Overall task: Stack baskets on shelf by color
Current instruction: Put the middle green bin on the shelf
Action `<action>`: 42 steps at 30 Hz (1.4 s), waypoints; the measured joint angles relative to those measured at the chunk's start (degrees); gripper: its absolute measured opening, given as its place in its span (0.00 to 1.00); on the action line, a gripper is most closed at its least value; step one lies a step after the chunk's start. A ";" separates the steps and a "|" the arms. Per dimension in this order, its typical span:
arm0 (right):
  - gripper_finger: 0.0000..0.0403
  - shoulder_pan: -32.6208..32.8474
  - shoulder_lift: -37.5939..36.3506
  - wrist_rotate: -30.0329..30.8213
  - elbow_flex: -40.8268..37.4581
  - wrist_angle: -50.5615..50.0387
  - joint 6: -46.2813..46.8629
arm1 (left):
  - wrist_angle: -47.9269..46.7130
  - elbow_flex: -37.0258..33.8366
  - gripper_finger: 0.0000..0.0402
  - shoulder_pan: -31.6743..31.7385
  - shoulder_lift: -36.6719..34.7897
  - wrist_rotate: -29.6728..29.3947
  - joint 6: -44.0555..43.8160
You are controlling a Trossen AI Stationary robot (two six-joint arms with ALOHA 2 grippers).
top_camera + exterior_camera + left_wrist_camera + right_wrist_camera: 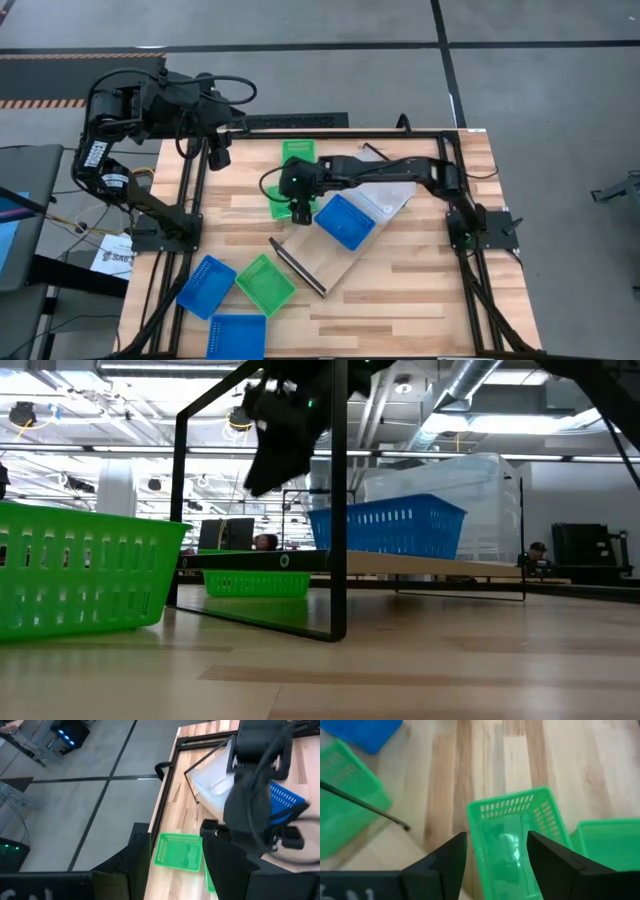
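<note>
Right arm: reaches from the bench's 3 o'clock side toward its middle, elbow near 2 o'clock, wrist bent down.
Right pincer (496, 855): open, fingers spread to either side of a green basket's (517, 840) rim; hangs beside the shelf toward 10 o'clock.
Left arm: folded up off the bench's 10 o'clock corner, waiting.
Left pincer (219, 155): points down past the bench's edge at 11 o'clock; it is part open.
Shelf (345, 262): light board lying diagonally, from 2 o'clock toward 7 o'clock.
On the shelf: a blue basket (345, 221) at mid-board, a clear basket (385, 200) beside it toward 2 o'clock.
Second green basket (299, 151): on the bench at 12 o'clock.
Loose baskets: two blue ones (207, 286) and (237, 336), one green (265, 284), grouped near 7 o'clock.
Low view only: the shelf board (440, 565) stands raised on black frames (338, 500), the blue basket (388, 525) on top of it.
Right wrist view only: the green basket's slotted wall between the fingers.
</note>
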 joint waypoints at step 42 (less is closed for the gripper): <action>0.51 -0.24 5.61 -0.92 -2.70 0.55 -9.05 | -0.26 0.00 0.42 0.01 0.00 -0.09 -1.55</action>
